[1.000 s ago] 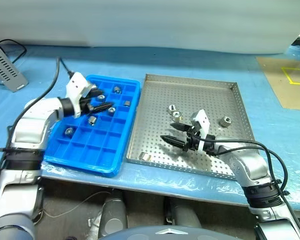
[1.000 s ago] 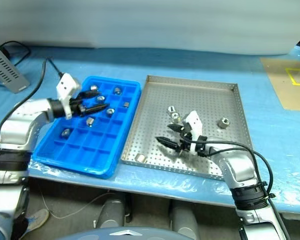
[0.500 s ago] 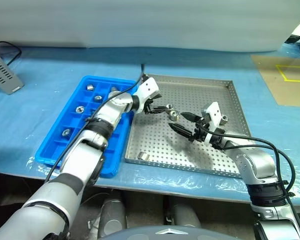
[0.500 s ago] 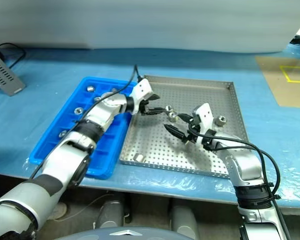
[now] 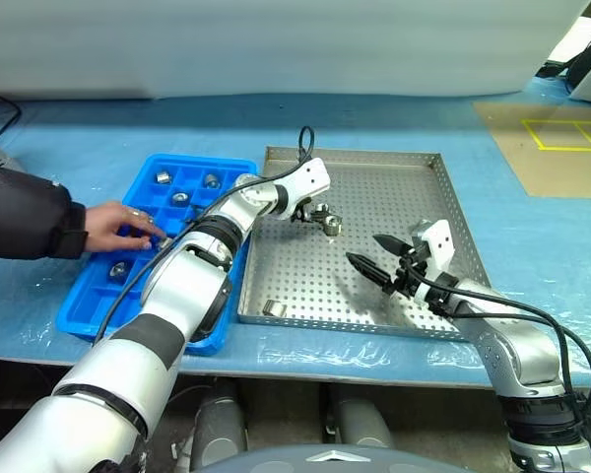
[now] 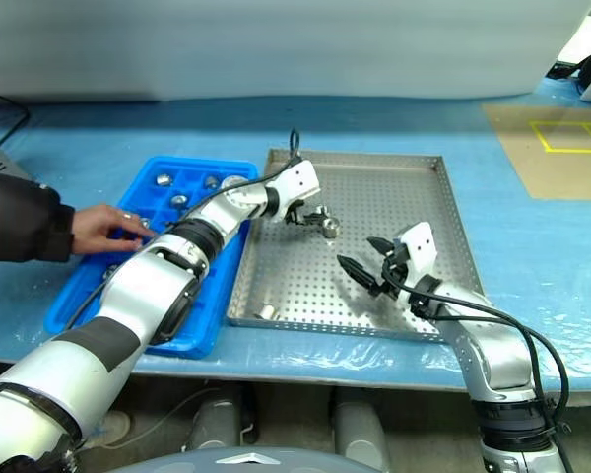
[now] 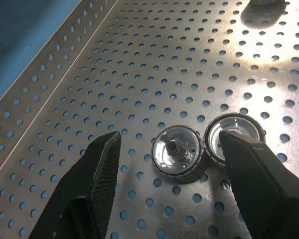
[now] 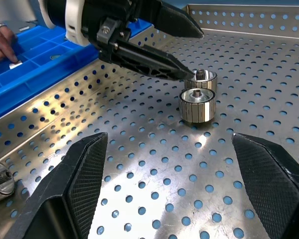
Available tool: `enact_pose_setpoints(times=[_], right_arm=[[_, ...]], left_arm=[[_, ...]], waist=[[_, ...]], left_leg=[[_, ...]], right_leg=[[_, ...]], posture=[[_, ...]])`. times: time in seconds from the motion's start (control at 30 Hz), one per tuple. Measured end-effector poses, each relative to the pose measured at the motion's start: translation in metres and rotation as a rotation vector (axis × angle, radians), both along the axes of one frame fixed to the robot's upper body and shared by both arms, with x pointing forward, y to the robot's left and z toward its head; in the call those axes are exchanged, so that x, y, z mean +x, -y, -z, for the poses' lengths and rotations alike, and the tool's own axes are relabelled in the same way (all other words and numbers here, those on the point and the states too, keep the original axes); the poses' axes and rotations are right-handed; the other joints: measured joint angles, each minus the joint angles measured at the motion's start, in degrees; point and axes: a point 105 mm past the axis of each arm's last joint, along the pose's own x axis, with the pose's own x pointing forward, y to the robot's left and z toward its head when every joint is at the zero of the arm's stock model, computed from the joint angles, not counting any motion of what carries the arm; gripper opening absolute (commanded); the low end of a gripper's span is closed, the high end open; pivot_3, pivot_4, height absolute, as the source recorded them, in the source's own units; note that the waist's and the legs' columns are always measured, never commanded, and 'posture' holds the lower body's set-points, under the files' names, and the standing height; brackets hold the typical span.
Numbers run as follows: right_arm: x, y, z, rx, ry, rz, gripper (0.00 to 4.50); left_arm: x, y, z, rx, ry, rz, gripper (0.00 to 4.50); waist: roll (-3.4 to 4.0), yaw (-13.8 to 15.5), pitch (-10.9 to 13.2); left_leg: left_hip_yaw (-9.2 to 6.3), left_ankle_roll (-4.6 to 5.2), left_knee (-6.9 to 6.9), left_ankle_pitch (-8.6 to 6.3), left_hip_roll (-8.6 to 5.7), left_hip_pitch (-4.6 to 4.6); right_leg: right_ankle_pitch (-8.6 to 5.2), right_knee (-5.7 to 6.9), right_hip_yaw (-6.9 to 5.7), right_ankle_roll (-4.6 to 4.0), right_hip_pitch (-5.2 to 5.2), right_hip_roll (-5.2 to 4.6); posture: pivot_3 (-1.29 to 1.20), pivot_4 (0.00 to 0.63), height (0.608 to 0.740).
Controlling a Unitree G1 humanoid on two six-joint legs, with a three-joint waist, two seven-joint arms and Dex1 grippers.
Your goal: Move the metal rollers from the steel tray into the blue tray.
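We've got two shiny ribbed metal rollers [image 7: 178, 157] with dark hollow centres touching on the perforated steel tray [image 5: 374, 286]. Our left end effector [image 7: 172, 164] sits spread around them, and the right end effector [image 8: 172, 169] is spread nearby, empty.

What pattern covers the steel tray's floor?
A regular grid of small round holes across the steel tray, clearest in the left wrist view.

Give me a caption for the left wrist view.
Open left gripper straddling two rollers on the steel tray.
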Motion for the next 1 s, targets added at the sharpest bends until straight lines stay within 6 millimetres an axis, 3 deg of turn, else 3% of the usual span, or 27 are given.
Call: enact_pose_setpoints(times=[0.17,0.43,0.7,0.83,1.0], right_arm=[[0.0,0.001,0.003,-0.013,-0.002,0.014,4.16],[0.0,0.001,0.003,-0.021,0.0,0.018,4.16],[-0.001,-0.001,0.003,-0.036,0.008,0.016,4.16],[-0.003,-0.001,0.003,-0.037,0.006,0.016,4.16],[-0.004,-0.006,0.007,-0.028,-0.001,0.012,4.16]], left_arm=[[-0.005,0.004,0.006,0.006,-0.012,0.03,3.3],[-0.008,-0.008,0.013,0.05,-0.016,0.075,3.3],[-0.016,0.002,0.016,0.064,-0.02,0.144,3.3],[-0.016,0.002,0.004,0.028,0.018,0.174,3.3],[-0.002,-0.005,-0.034,-0.092,0.086,0.104,3.3]], waist=[[0.0,-0.1,0.0],[0.0,-0.1,0.0],[0.0,-0.2,0.0],[0.0,-0.3,0.0],[0.0,-0.3,0.0]], left_leg=[[-0.01,0.2,-0.05,-0.12,0.0,-0.03],[0.0,0.2,-0.09,-0.12,0.0,-0.02],[0.0,0.27,-0.12,-0.17,0.0,-0.02],[0.0,0.25,-0.15,-0.16,0.0,-0.01],[0.0,0.24,-0.16,-0.17,0.0,0.0]], right_leg=[[0.01,-0.31,-0.01,0.0,0.1,-0.01],[0.0,-0.34,-0.05,0.0,0.14,-0.05],[0.0,-0.38,-0.05,0.0,0.16,-0.23],[0.0,-0.39,-0.06,0.0,0.14,-0.21],[0.0,-0.4,-0.04,0.0,0.13,-0.22]], posture=[[-0.49,0.15,0.74],[-0.5,0.15,0.74],[-0.51,0.15,0.74],[-0.5,0.15,0.74],[-0.49,0.15,0.74]])
